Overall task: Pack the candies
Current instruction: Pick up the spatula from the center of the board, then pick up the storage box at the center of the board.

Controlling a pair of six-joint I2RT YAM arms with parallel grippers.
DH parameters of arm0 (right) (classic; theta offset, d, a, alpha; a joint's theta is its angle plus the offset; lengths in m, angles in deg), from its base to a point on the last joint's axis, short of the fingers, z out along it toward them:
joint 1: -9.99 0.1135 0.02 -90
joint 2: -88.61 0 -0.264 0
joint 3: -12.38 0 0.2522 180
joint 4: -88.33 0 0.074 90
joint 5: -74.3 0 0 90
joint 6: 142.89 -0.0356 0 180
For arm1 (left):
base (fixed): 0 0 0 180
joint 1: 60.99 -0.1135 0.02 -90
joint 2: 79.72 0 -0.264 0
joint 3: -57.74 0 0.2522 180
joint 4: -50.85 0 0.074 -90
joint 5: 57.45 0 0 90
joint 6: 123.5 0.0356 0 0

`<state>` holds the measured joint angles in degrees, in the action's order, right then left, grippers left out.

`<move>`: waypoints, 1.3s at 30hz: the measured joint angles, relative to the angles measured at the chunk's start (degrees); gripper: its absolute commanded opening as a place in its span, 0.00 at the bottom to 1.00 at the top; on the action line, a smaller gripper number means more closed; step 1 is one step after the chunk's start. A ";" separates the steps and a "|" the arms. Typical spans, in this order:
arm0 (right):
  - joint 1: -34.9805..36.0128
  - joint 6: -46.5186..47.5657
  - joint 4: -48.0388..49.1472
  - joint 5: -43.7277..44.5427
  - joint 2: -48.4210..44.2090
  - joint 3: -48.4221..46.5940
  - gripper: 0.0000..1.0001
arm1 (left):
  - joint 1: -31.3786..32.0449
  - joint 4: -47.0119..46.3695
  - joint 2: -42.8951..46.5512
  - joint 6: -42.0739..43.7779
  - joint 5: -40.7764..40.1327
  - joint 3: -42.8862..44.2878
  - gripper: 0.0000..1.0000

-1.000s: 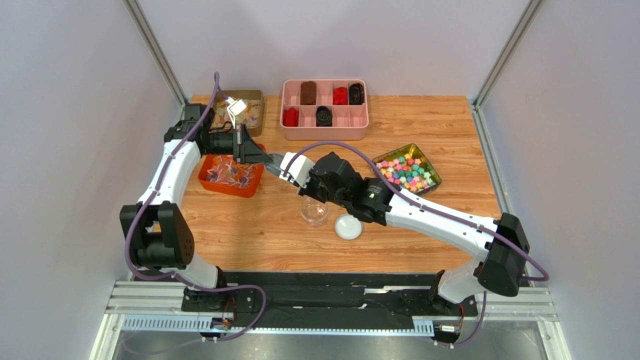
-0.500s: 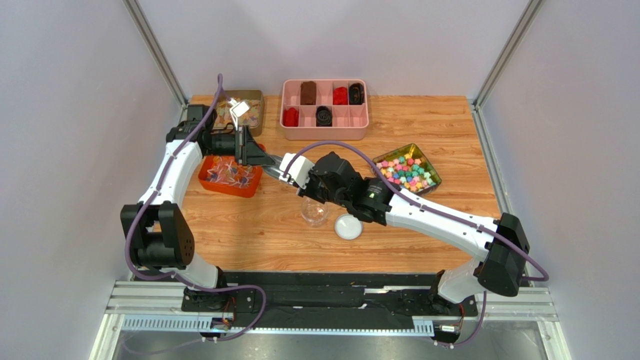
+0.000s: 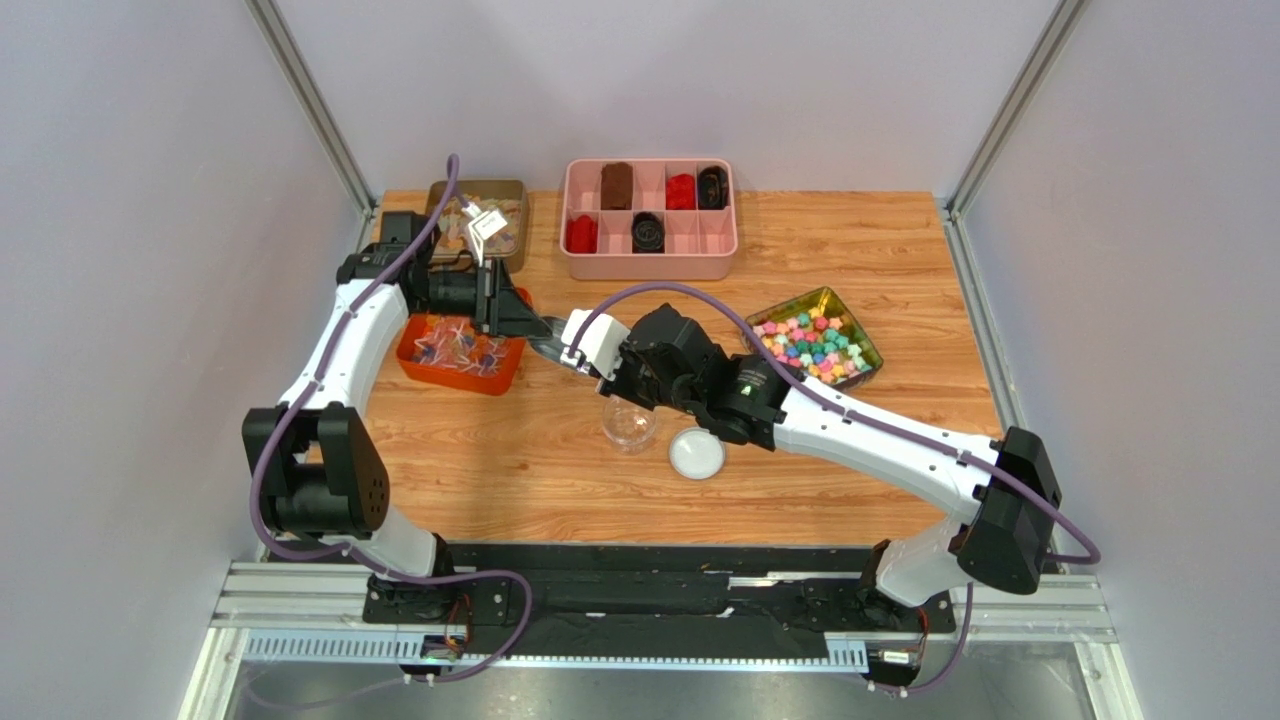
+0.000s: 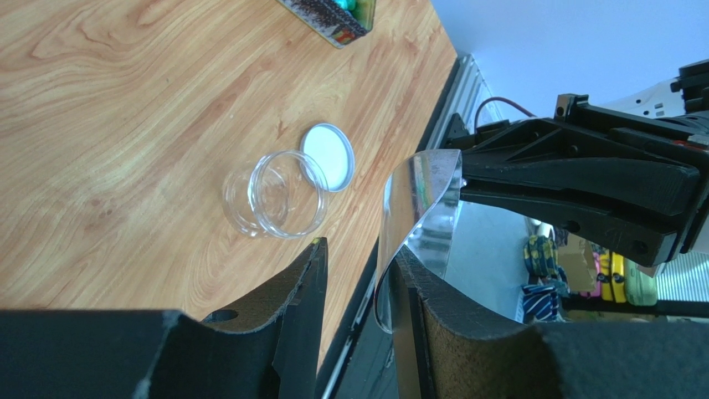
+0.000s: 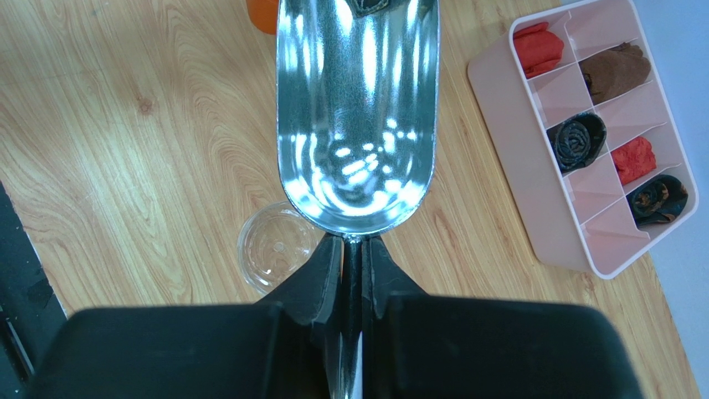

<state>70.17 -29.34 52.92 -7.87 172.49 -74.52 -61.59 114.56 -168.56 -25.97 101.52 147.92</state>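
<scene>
Right gripper (image 5: pixel 354 249) clamped on the handle of an empty metal scoop (image 5: pixel 358 108). Candies (image 3: pixel 451 348) lie in an orange tray (image 3: pixel 412 363) just past its mouth, ready for scooping. Left gripper (image 4: pixel 359 253), fingers parted, has just let go of its lip, handing it over to the right. Clear jar (image 5: pixel 275 249) sits under its handle end.

The near-left and far-right corners are bare wood. The pink box (image 3: pixel 649 267) lines the far edge, the orange tray (image 3: pixel 418 362) the left edge; the metal scoop (image 3: pixel 559 333), clear jar (image 3: pixel 628 425) and lid (image 3: pixel 696 453) crowd the middle.
</scene>
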 measured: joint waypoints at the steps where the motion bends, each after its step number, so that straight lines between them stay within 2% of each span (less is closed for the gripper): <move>1: 0.00 0.00 -0.37 -0.04 0.00 -0.04 0.00 | 0.07 0.42 -0.04 0.33 -0.28 0.00 0.46; 3: 0.02 0.04 -0.68 -0.04 0.00 -0.09 0.00 | 0.15 1.97 -0.33 1.51 -0.87 0.48 0.52; 4: 0.02 0.07 -0.66 0.00 0.00 -0.09 0.00 | 0.15 2.80 -0.55 2.16 -1.18 1.03 0.60; 6: 0.02 0.15 -0.55 0.02 0.00 -0.09 0.00 | 0.13 4.85 -1.05 3.65 -2.14 3.39 0.69; 7: 0.02 0.22 -0.44 0.04 0.00 -0.07 0.00 | 0.13 5.77 -1.11 4.42 -2.47 4.81 0.78; 12: 0.02 0.26 -0.04 0.09 0.00 0.46 0.00 | -0.26 8.79 -0.50 6.99 -3.30 14.12 0.98; 18: 0.02 0.39 0.11 0.24 -0.04 1.68 0.00 | -2.93 6.93 4.48 6.93 -7.10 16.09 0.99; 24: -0.24 1.81 -0.46 0.83 -1.70 4.35 0.00 | -8.68 -1.53 8.59 7.21 -21.68 8.61 0.99; 32: -1.20 3.54 -2.12 1.05 -6.62 5.07 0.00 | -13.75 -9.49 -3.34 9.14 -38.23 6.45 0.99; 39: -2.27 3.96 -2.51 0.52 -8.46 7.30 0.00 | -14.36 -15.65 -9.01 10.16 -46.34 5.70 0.93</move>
<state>67.90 -25.39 50.40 -7.34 164.03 -67.22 -75.95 98.91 -177.56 -15.81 55.18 153.63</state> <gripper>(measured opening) 0.074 0.974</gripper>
